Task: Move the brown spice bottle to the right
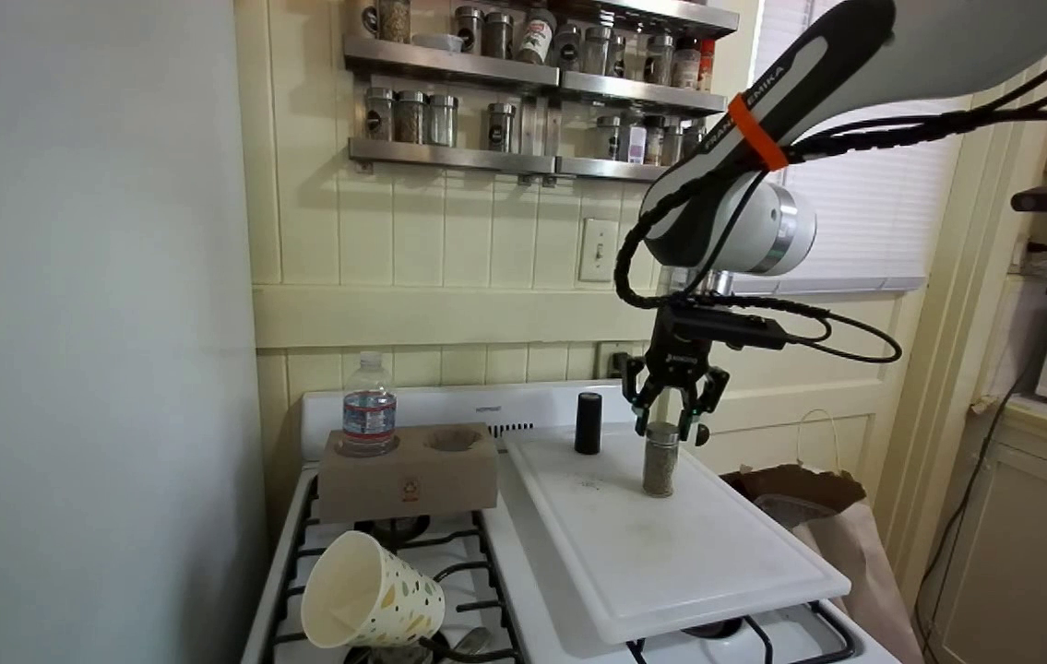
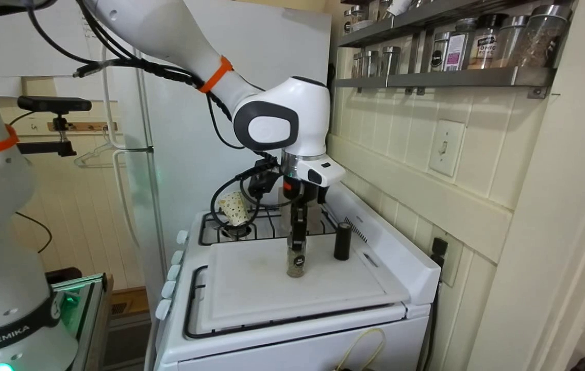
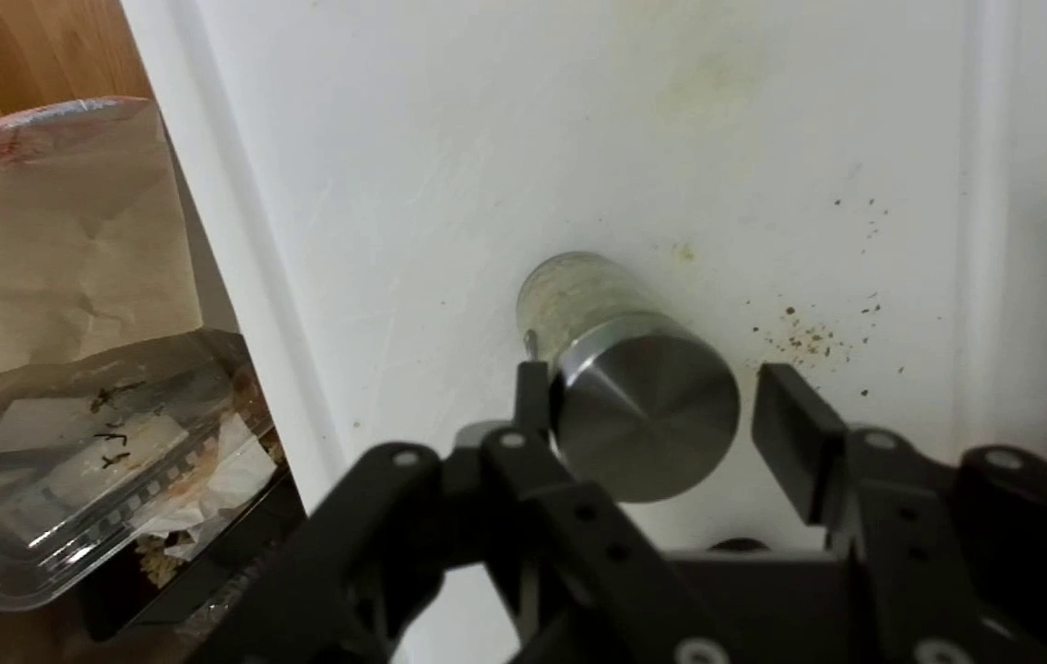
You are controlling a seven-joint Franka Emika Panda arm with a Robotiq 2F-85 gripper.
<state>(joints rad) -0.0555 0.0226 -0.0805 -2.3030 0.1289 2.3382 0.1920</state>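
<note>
The brown spice bottle [image 1: 660,468] stands upright on a white cutting board [image 1: 671,572] over the stove. It also shows in an exterior view [image 2: 296,264] with a label on its side. In the wrist view the bottle's round metal cap [image 3: 648,415] faces the camera. My gripper [image 1: 663,430] is open around the cap from above, with one finger on each side. In the wrist view the left finger of the gripper [image 3: 652,378] is close against the cap, and whether it touches is unclear. A gap shows between the cap and the right finger.
A near-black little bottle [image 1: 588,424] stands on the board nearer the stove's back panel. A cardboard box [image 1: 408,484] with a water bottle [image 1: 369,410] and a tilted paper cup [image 1: 375,590] sit on the burners. A paper bag [image 1: 855,553] stands beside the stove.
</note>
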